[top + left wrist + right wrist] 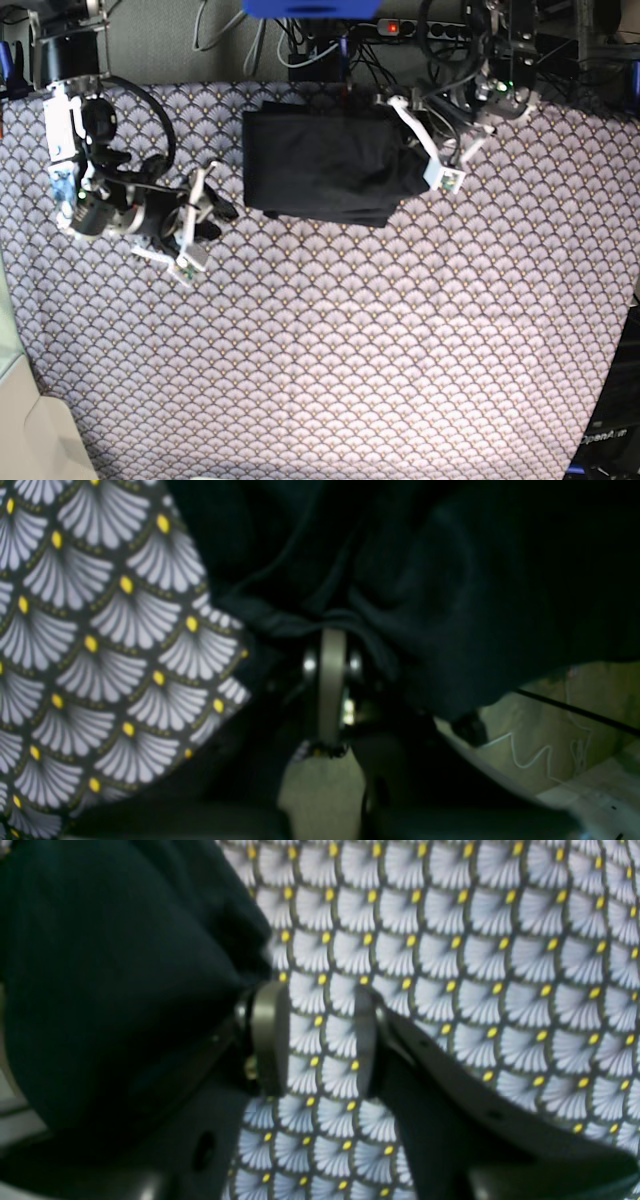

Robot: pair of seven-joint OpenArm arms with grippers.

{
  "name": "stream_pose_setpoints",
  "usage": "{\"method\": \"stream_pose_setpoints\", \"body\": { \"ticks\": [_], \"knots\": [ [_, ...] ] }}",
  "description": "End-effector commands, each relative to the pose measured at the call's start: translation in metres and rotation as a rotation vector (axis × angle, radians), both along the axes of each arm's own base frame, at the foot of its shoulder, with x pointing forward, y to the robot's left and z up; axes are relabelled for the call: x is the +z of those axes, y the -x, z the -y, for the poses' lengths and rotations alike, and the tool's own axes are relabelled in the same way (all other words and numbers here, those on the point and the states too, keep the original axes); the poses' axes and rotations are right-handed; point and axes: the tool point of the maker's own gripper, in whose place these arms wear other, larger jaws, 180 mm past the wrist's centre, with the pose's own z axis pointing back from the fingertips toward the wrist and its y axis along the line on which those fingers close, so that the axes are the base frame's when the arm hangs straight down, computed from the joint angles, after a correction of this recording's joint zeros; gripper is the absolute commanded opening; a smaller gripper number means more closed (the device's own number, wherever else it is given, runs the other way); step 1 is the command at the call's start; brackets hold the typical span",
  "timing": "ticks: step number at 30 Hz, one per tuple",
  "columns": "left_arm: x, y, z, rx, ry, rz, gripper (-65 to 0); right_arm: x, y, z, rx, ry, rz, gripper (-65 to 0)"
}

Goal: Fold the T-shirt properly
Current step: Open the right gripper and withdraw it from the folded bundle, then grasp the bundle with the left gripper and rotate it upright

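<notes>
Left gripper (pixel 331 645): I see its pads pressed together on a bunched ridge of black cloth, so I read it as pinching the T-shirt (pixel 325 165) at its right-hand edge in the base view.
Right gripper (pixel 320 1037): jaws stand apart with only patterned cloth showing between them; nothing is held. In the base view it (pixel 195 232) sits right beside the shirt's left edge.
T-shirt position: a dark, roughly rectangular bundle near the far edge of the tablecloth (pixel 330 350), layers already doubled over.
How it handles: soft, light and limp, I judge; it will sag and crease wherever unsupported, and layers may slide over one another.
Where I'd take hold: at a corner or hem, through all layers, one gripper on each side, so the fold stays square.
Risk: pinching the tablecloth along with it.
</notes>
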Motion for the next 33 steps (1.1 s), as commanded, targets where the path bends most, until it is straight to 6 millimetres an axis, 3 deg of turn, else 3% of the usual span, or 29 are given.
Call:
{"method": "stream_pose_setpoints", "body": {
  "ticks": [1, 4, 9, 15, 19, 24, 29, 33],
  "knots": [
    [0.007, -0.007, 0.001, 0.001, 0.014, 0.034, -65.0, 0.011, -0.009, 0.0, 0.012, -0.009, 0.04, -45.7],
    [0.008, -0.009, 0.001, 0.001, 0.014, 0.039, -65.0, 0.0, -0.003, -0.014, 0.053, -0.02, 0.009, -46.8],
    [0.015, -0.029, 0.003, -0.002, 0.02, 0.077, -65.0, -0.023, 0.015, -0.039, 0.105, -0.08, -0.048, -51.7],
    [0.017, -0.063, 0.002, 0.007, 0.026, 0.108, -65.0, -0.04, 0.037, -0.04, 0.103, -0.093, -0.103, -52.1],
    [0.02, -0.089, 0.014, 0.023, 0.064, 0.122, -65.0, -0.051, 0.054, -0.031, 0.095, -0.089, -0.136, -52.1],
    [0.03, -0.123, 0.043, 0.031, 0.14, 0.141, -65.0, -0.062, 0.076, -0.029, 0.09, -0.094, -0.182, -52.1],
    [0.044, -0.142, 0.086, -0.049, 0.19, 0.17, -65.0, -0.069, 0.092, -0.027, 0.08, -0.112, -0.206, -52.1],
    [0.058, -0.158, 0.107, -0.085, 0.208, 0.193, -65.0, -0.071, 0.097, -0.021, 0.073, -0.112, -0.207, -52.1]
  ]
}}
